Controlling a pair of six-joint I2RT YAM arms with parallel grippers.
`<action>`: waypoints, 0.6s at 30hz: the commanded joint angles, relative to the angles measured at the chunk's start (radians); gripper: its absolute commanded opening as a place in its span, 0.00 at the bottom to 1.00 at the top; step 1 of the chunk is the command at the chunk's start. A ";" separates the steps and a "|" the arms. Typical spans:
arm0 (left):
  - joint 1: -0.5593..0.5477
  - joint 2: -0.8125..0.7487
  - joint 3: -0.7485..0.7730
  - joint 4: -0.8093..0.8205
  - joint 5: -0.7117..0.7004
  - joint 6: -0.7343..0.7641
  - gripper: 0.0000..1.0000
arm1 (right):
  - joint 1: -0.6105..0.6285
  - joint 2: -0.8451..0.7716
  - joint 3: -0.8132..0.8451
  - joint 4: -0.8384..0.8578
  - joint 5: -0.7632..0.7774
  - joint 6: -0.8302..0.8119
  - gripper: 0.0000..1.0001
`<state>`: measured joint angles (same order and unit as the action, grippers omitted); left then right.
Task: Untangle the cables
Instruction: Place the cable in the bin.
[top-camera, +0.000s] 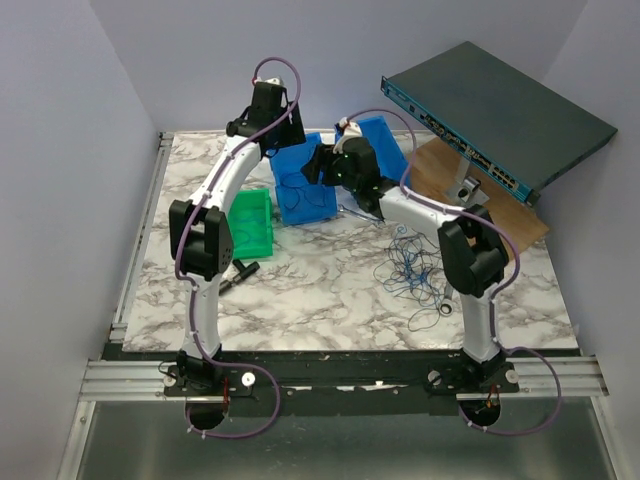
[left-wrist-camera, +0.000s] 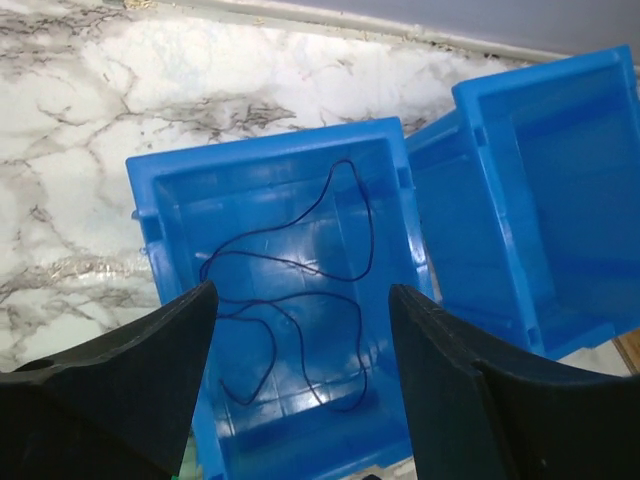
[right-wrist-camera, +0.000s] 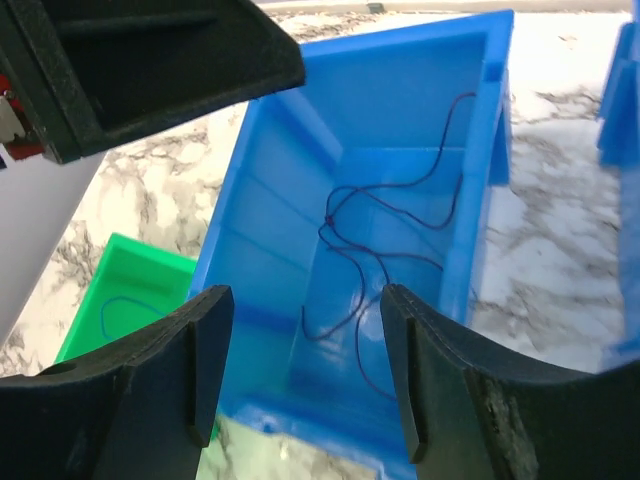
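A tangle of thin blue and dark cables (top-camera: 410, 265) lies on the marble table beside the right arm's elbow. One dark cable (left-wrist-camera: 300, 290) lies loose in the near blue bin (left-wrist-camera: 260, 150), also seen in the right wrist view (right-wrist-camera: 385, 230). A thin blue cable (right-wrist-camera: 120, 310) lies in the green bin (right-wrist-camera: 90, 330). My left gripper (left-wrist-camera: 302, 292) is open and empty above the blue bin. My right gripper (right-wrist-camera: 305, 300) is open and empty over the same bin (right-wrist-camera: 270, 150) from the other side. Both grippers hover over it in the top view, left (top-camera: 285, 135) and right (top-camera: 318, 165).
A second blue bin (top-camera: 378, 140) stands to the right of the first (top-camera: 305, 190); it looks empty in the left wrist view (left-wrist-camera: 560, 200). The green bin (top-camera: 250, 222) sits to the left. A black tool (top-camera: 240, 272) lies near the left arm. A network switch (top-camera: 495, 110) overhangs a wooden board (top-camera: 440, 175).
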<state>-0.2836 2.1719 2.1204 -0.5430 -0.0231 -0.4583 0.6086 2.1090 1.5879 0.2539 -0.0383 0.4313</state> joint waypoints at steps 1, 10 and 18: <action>-0.010 -0.144 -0.060 -0.066 -0.027 0.022 0.74 | -0.001 -0.152 -0.102 -0.056 0.064 0.000 0.68; -0.112 -0.594 -0.715 0.227 -0.008 -0.016 0.93 | -0.001 -0.451 -0.415 -0.180 0.165 0.004 0.75; -0.277 -0.919 -1.128 0.420 -0.027 -0.014 0.99 | -0.024 -0.630 -0.609 -0.564 0.568 0.150 0.93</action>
<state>-0.4934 1.3872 1.1748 -0.2901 -0.0338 -0.4698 0.6014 1.5330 1.0439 -0.0410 0.2768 0.4919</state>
